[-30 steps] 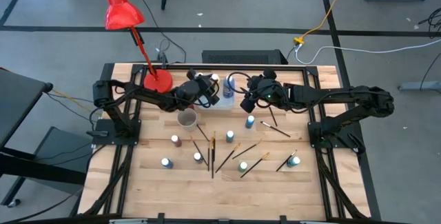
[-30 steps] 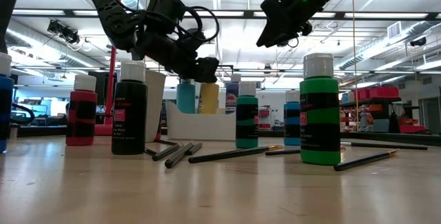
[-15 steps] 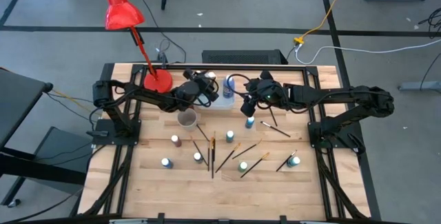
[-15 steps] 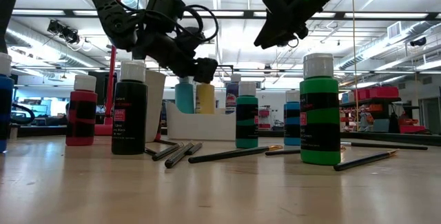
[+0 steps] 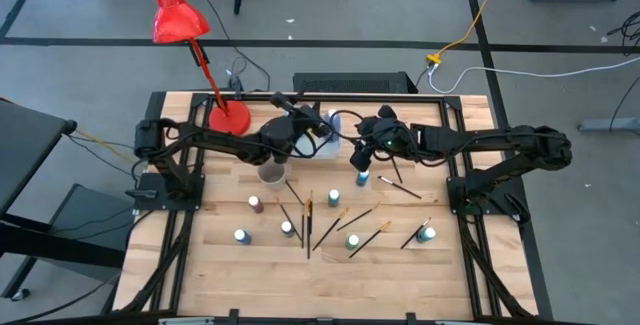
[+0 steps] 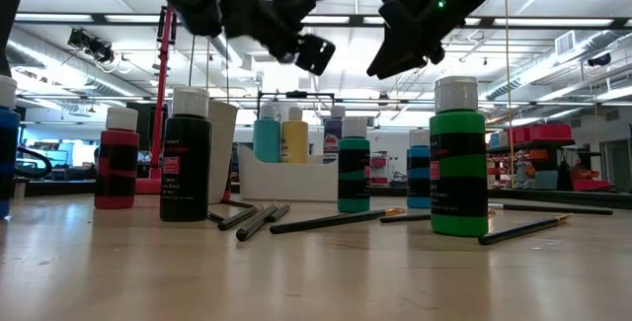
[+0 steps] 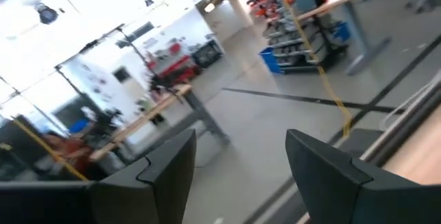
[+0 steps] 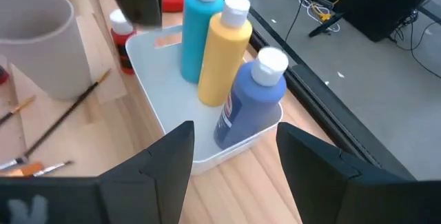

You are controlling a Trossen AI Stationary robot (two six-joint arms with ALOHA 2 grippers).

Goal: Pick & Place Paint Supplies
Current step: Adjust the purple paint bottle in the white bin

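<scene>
A white rectangular plastic tray is taken as the landmark here, seated at the far edge of the wooden table. Three paint bottles are stood in it: a teal bottle, a yellow bottle and a blue bottle, the first two close together and the blue one slightly apart. The left end effector is seen raised above the tray, fingers spread wide and nothing held between them. The right end effector is hung just beside the tray on its right, jaws also wide and empty, with a teal-bodied white-capped bottle standing on the table just below it.

More bottles and thin dark-and-wooden-handled paintbrushes are left scattered on the table, well in front of the tray; an off-white cup is stood near the tray's left corner, and a red desk lamp beyond it.

The step in hand is judged to be a fresh pick. It would be done best with the open fingers lowered squarely around the bottle's body below the cap, kept upright, and closed only once both pads are level. The neighbouring brush should be cleared, so nothing is nudged over.
</scene>
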